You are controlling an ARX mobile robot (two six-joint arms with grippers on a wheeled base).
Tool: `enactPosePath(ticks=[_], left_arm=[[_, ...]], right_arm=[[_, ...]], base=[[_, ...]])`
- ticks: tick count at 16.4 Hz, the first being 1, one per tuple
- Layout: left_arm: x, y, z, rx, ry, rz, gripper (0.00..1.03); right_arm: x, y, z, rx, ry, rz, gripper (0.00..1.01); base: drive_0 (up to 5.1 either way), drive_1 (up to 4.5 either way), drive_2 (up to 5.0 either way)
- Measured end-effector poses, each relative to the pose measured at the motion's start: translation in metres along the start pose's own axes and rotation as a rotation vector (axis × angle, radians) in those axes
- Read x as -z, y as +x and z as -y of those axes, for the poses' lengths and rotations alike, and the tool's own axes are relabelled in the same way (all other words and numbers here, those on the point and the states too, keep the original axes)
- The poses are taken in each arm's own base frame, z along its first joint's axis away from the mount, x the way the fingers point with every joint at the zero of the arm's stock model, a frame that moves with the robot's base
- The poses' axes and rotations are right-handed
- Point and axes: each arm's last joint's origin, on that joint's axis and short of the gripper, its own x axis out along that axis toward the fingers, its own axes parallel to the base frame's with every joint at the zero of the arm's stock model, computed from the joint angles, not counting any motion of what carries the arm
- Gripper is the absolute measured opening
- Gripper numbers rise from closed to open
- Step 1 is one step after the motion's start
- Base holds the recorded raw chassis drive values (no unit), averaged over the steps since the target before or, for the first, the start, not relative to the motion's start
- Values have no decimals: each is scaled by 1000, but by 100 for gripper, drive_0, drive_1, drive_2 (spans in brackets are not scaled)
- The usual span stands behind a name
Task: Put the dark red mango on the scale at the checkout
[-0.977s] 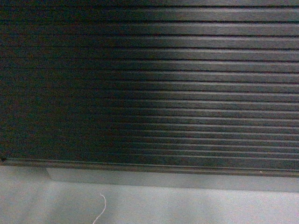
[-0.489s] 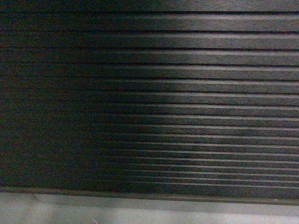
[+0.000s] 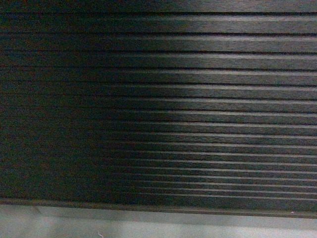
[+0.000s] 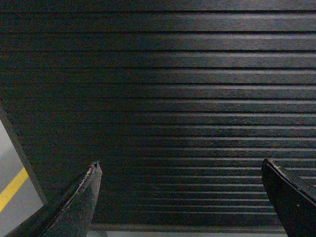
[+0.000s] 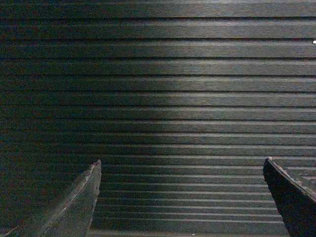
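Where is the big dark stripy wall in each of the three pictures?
Head: the checkout fills nearly everything, grey floor below.
Left wrist: it fills the view behind the open left gripper.
Right wrist: it fills the view behind the open right gripper.
Shared landmark: its horizontal slats.

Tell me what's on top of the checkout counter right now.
Cannot tell. The checkout shows only its slatted front panel in all three views; its top is out of frame. Neither mango nor scale is visible. Both the left gripper and right gripper are open and empty.

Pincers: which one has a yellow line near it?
The left pincer: a yellow line lies past its left finger. The right pincer faces only slats.
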Motion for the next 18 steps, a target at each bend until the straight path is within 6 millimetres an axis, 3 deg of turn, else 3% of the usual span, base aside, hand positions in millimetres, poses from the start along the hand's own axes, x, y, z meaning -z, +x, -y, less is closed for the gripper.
enactPosePath(ticks=[18], left_arm=[[0, 0, 0, 0, 0, 0, 98]], right_arm=[[0, 0, 0, 0, 0, 1, 98]], base=[[0, 0, 0]])
